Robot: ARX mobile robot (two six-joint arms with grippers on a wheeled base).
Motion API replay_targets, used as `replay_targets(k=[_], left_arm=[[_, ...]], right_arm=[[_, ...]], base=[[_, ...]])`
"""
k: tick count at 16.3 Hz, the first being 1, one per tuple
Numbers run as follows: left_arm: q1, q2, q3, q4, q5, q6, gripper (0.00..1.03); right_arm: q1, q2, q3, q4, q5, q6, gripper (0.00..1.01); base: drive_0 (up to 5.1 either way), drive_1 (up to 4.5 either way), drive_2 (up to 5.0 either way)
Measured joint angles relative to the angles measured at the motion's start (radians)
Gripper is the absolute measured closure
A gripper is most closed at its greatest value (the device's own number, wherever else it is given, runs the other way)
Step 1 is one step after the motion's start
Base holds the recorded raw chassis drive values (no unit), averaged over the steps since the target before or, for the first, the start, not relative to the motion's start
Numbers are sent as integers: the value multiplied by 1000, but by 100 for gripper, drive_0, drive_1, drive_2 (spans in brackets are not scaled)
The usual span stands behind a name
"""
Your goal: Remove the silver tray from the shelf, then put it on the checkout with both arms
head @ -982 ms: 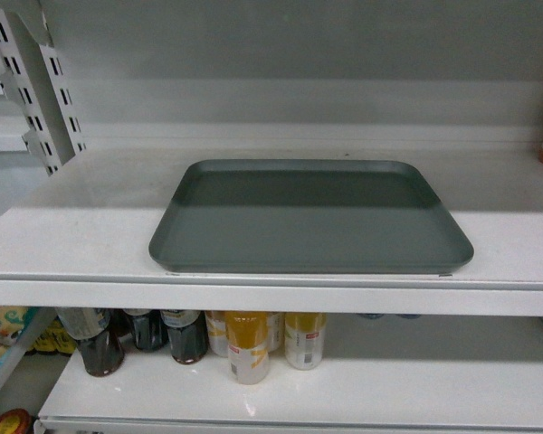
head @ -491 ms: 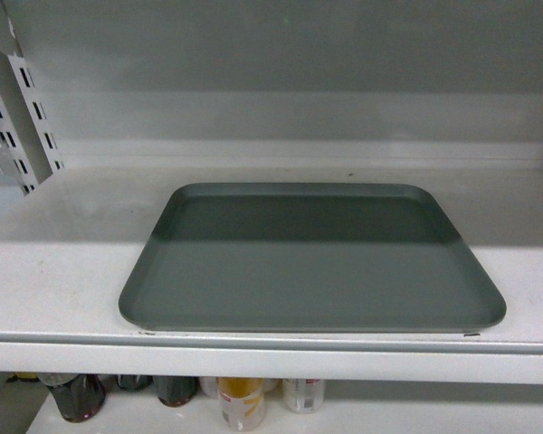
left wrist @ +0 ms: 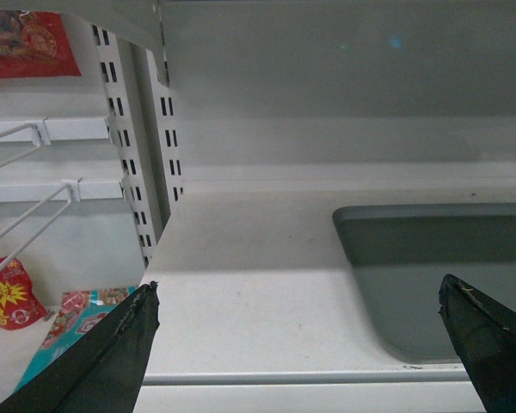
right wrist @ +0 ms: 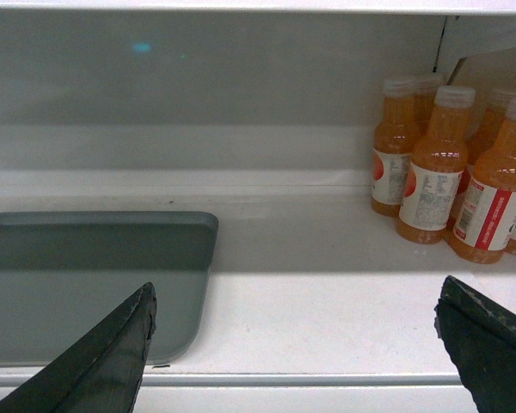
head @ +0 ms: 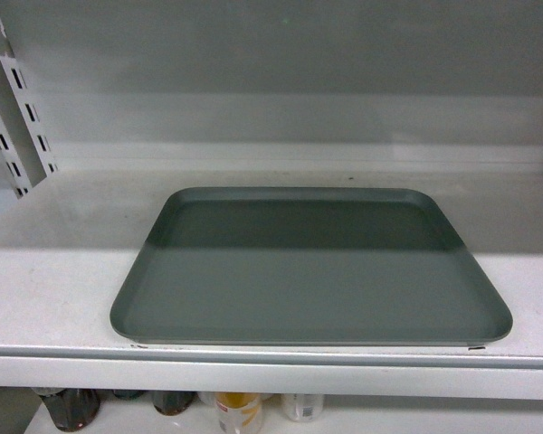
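The dark grey-green tray [head: 309, 271] lies flat on the white shelf [head: 54, 289], its front rim close to the shelf's front edge. No gripper shows in the head view. In the left wrist view my left gripper [left wrist: 297, 301] is open, in front of the shelf edge, with the tray's left end [left wrist: 439, 267] ahead to the right. In the right wrist view my right gripper [right wrist: 294, 297] is open too, with the tray's right end [right wrist: 86, 275] ahead to the left. Nothing is between either pair of fingers. The checkout is out of view.
Slotted uprights [head: 14, 117] stand at the shelf's left end. Several orange juice bottles [right wrist: 443, 168] stand at the back right of the shelf. Bottles and cans [head: 240, 411] sit on the shelf below. Wire hooks and red packets [left wrist: 17, 249] hang left of the upright.
The head view has closed in on the shelf: the tray looks larger and lower in the frame, and the lower shelf's bottles have slid almost out of sight.
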Motion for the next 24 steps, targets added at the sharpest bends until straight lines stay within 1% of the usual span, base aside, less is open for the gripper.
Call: replay_targets(k=[19, 20, 21, 22, 23, 24], left_arm=[[0, 0, 0, 0, 0, 0, 5], [0, 3, 3, -20, -1, -2, 5], [-6, 102, 68, -163, 5, -22, 5], [5, 219, 112, -119, 36, -26, 5], [22, 298, 138, -31, 67, -25, 5], [26, 334, 144, 22, 80, -24, 5]], right_arm=[[0, 0, 0, 0, 0, 0, 3], [0, 0, 0, -2, 0, 1, 3], [13, 36, 6, -31, 41, 70, 3], [19, 134, 8, 38, 52, 154, 3], [34, 209, 10, 126, 59, 190, 3], [48, 275, 18, 196, 53, 199, 3]], base=[[14, 220, -192], [14, 220, -192], [14, 220, -192], [14, 220, -192], [14, 220, -192], [14, 220, -192]])
